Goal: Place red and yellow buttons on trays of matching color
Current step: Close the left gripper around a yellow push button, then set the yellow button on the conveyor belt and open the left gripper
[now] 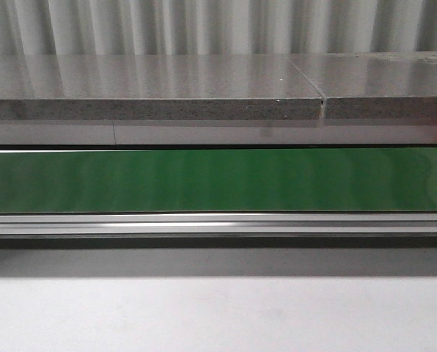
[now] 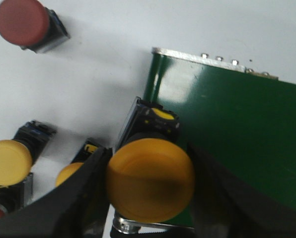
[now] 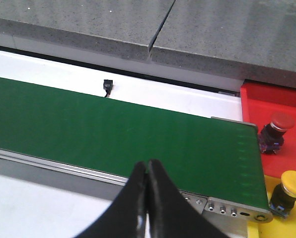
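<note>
**Left claw carries a yellow button over the end of the belt**

The left gripper (image 2: 150,191) has its two dark fingers clamped on either side of a yellow mushroom-head push button with a black and silver body (image 2: 150,181), holding it by the cap's flanks just above the near end of the green conveyor belt (image 2: 227,129). The button hangs partly over the belt's edge and partly over the white table (image 2: 108,59).

Around it on that table lie the waiting pieces: a red mushroom-head push button with a black body (image 2: 23,22) well apart, a second yellow push button (image 2: 9,161) near the left finger, and a smaller yellow cap (image 2: 68,173) half hidden behind that finger.

The right gripper (image 3: 147,186) has its black fingers pressed together with nothing between them, hovering over the belt's metal side rail (image 3: 63,166). At the belt's far end sit a red plastic tray (image 3: 277,96) holding one red button (image 3: 274,131) and, just beside it, a yellow plastic tray (image 3: 292,228) holding one yellow button (image 3: 289,191).

To do this step well, I judge the left arm should bring the held button fully over the belt, lower it until its body rests flat, and only then part the fingers, so it rides upright toward the trays rather than tipping off the edge.

No brand, label or legible writing shows on any button, tray or belt. The front view shows only bare belt.
</note>
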Available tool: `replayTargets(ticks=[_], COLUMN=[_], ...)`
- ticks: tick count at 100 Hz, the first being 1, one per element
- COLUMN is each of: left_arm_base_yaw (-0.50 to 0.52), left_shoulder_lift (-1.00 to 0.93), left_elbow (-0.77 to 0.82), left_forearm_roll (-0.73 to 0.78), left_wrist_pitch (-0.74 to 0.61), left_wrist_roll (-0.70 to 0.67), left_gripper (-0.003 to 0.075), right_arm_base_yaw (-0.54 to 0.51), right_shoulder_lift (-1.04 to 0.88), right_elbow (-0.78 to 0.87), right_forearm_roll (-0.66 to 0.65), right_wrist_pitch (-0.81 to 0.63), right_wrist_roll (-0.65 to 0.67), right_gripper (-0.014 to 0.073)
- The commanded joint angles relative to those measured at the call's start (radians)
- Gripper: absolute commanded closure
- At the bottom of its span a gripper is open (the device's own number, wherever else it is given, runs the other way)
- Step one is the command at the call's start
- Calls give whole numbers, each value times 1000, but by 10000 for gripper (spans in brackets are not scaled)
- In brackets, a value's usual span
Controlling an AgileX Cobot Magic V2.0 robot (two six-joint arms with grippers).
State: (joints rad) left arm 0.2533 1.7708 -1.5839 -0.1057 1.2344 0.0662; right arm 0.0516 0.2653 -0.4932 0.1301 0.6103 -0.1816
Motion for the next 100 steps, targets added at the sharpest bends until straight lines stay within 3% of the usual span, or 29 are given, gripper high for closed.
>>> replayTargets(ticks=[1, 37, 44, 57, 64, 100], left_arm_base_yaw=[-31, -75, -75, -75, -75, -46], left_shoulder_lift=[-64, -62, -62, -62, -62, -115], left_elbow=[11, 85, 85, 85, 79, 45], left_forearm_roll=[-18, -14, -27, -83, -128, -186], left_wrist_pitch=[-15, -44, -45, -58, -75, -199], left_wrist_roll=[1, 5, 5, 10, 22, 20], left_gripper=[525, 507, 430, 202, 150, 153], right_arm_base_yaw=[3, 3, 3, 3, 3, 3], right_shoulder_lift=[8, 8, 8, 8, 8, 8], right_elbow=[-24, -24, -24, -24, -24, -24], right_forearm_roll=[7, 7, 7, 7, 7, 7], right_wrist_pitch=[-67, -67, -67, -67, -67, -67], right_wrist_roll=[-8, -8, -8, -8, -8, -8], right_gripper=[659, 659, 659, 659, 659, 659])
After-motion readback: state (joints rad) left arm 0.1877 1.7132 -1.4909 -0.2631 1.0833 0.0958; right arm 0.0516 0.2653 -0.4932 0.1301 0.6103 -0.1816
